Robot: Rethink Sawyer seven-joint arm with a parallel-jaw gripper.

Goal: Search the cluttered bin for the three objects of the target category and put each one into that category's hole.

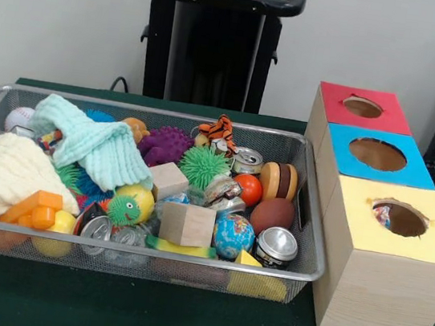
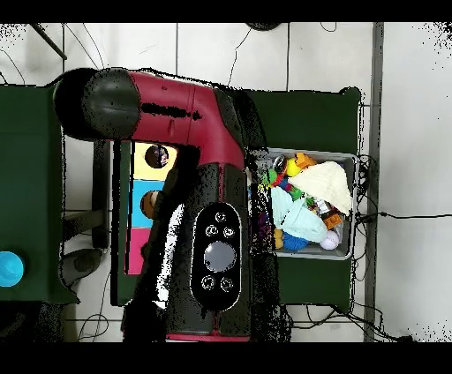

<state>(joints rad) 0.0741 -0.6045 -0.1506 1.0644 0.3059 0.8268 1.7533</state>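
- Because no claw shows in either view, its state cannot be told.
- The mesh bin (image 1: 306, 224) holds the clutter; the target category is unidentified.
- The box (image 1: 372, 274) with three holes stands just beside the bin on the desk (image 1: 179, 320); any transfer runs sideways from bin to box.

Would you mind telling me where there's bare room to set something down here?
Free: the green table in front of the bin, and the strip behind it. Crowded: the bin is packed rim to rim, and only a narrow gap separates it from the wooden box.
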